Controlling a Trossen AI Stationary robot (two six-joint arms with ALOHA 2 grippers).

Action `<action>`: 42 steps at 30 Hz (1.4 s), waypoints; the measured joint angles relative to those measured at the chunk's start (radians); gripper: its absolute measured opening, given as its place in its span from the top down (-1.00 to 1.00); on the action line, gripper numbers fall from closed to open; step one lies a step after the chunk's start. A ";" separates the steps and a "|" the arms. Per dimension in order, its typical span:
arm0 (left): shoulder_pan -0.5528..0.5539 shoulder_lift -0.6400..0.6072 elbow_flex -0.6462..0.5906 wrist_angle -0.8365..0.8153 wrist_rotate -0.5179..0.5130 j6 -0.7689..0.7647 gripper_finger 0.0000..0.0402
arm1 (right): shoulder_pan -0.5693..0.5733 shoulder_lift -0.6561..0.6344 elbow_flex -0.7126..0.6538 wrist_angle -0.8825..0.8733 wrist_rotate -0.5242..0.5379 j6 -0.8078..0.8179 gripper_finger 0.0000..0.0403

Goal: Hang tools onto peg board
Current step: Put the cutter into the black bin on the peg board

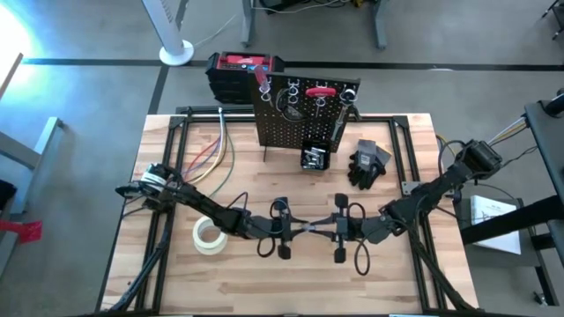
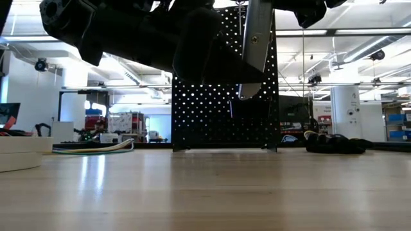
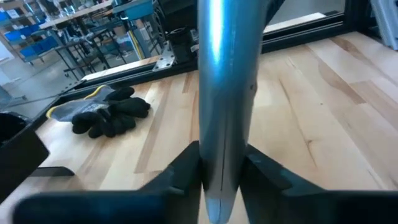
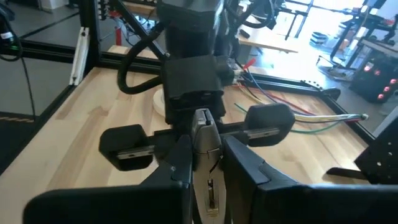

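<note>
A long grey metal tool is held above the middle of the table, between my two grippers. My left gripper is shut on its lower end and my right gripper is shut on its upper end. They face each other. The tool also shows in the left wrist view and the right wrist view. The black peg board stands upright at the table's far side. Red-handled tools hang near its top, and a small black bin sits at its foot. My left gripper pinches one end of the tool's shaft between its two fingers, level, from the table's left. The shaft stands up across the fingers and is clear of the table. My right gripper pinches the tool's other end between its two fingers, level, from the table's right. The tool hangs steeply down across the fingers toward the left gripper, clear of the table.
A whitish tape roll lies left of the grippers. Black gloves lie right of the peg board. Coloured cables lie at the far left. A red-and-black box stands behind the board. There is bare wood near the front edge.
</note>
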 joint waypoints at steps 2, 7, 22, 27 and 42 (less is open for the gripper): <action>0.001 0.000 0.000 0.000 0.020 0.001 0.70 | 0.001 0.000 0.000 0.000 -0.004 0.007 0.72; 0.003 0.000 0.001 0.008 0.020 0.005 0.70 | -0.008 0.001 0.000 0.006 -0.018 0.059 0.32; 0.002 -0.002 0.035 -0.037 0.022 0.020 0.70 | -0.012 0.002 0.000 0.006 -0.032 0.014 0.66; 0.001 -0.002 0.042 -0.046 0.023 0.011 0.70 | -0.012 0.002 -0.001 0.007 -0.029 -0.036 0.77; 0.004 -0.003 0.043 -0.184 -0.202 -0.111 0.08 | -0.008 0.003 -0.002 0.005 0.115 -0.212 0.78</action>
